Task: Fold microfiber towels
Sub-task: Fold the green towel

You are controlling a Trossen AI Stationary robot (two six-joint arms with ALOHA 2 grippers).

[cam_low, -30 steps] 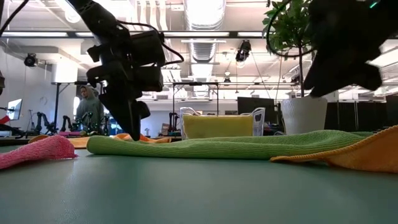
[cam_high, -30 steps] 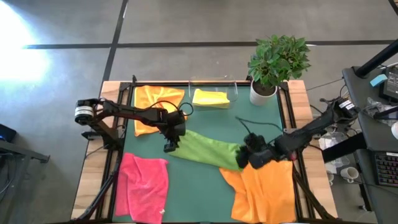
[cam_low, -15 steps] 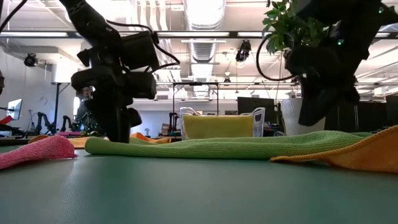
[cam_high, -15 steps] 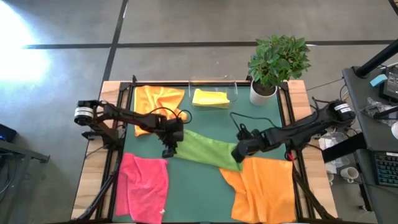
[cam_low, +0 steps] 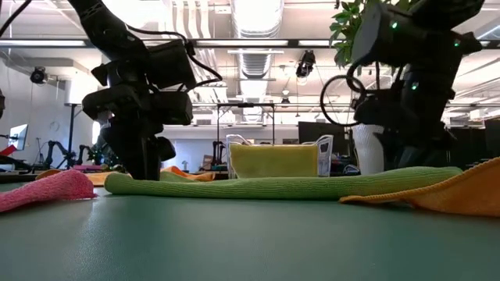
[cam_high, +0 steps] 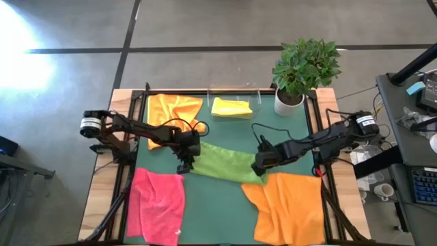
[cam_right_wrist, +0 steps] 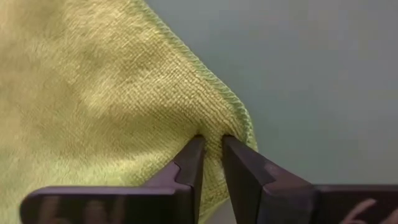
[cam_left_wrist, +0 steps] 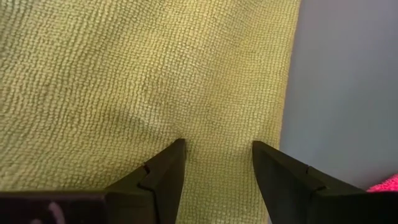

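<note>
While both arms are lowered to the middle of the mat, the scene is laid out as follows
Green towel (cam_high: 222, 162): spread slantwise across the centre of the table mat (cam_high: 225, 205), seen as a long low roll in the low view (cam_low: 281, 186); its right end is laid against the edge of the near orange towel
Left gripper (cam_high: 185, 165): set down on the left end of the green towel, beside the pink one; in its wrist view (cam_left_wrist: 216, 152) the two fingers are held apart with the towel's weave lying flat between and under them, close to the towel's edge, and nothing is gripped
Right gripper (cam_high: 258, 166): placed at the right end of the green towel; in its wrist view (cam_right_wrist: 211, 146) the fingers are drawn nearly together, with a small ridge of the towel's corner pinched between the tips
Pink towel (cam_high: 158, 203): laid rumpled at the near left of the mat, its top edge just beside the left gripper; its edge is seen at the left in the low view (cam_low: 43, 189)
Near orange towel (cam_high: 285, 207): laid loosely at the near right of the mat, below the right gripper
Far orange towel (cam_high: 171, 113): laid at the far left of the mat, partly crossed by the left arm
Yellow towel (cam_high: 231, 106): folded small and set at the far edge of the mat, inside a clear tray (cam_high: 233, 89)
Potted plant (cam_high: 302, 70): stood at the far right corner, just beside the clear tray
</note>
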